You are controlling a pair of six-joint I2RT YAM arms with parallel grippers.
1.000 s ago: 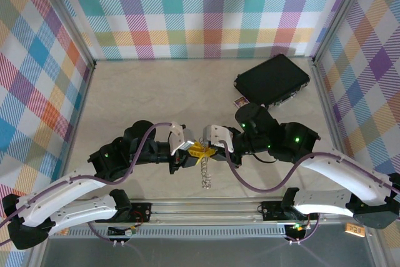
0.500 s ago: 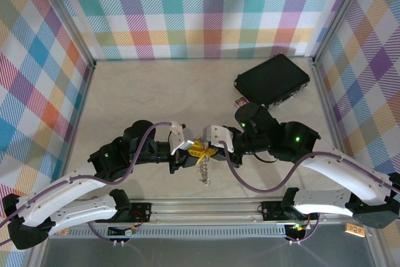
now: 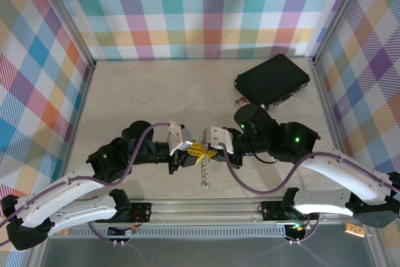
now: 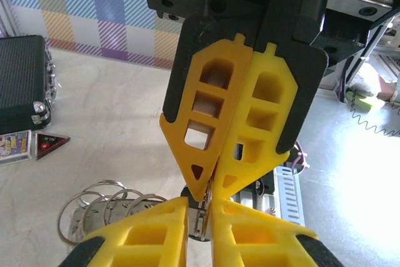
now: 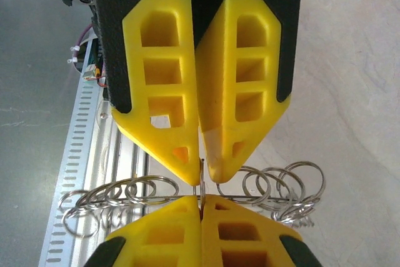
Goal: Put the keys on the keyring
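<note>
Top external: keyring (image 3: 203, 173) dangles straight.

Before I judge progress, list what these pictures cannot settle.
Key: too small in top external; in wrist views the closing left gripper and shut right gripper hide their pinch points.
Keyring chain: partly behind fingers, right wrist view.
Black case: cut by left wrist view's left edge.

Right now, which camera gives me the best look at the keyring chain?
Right wrist. The keyring lies close and sharp there, its loops fanned out to both sides of the frame's middle. Left wrist catches a few loops low on the left, partly hidden. Top external shows a thin dangling strand, too small for detail.
</note>
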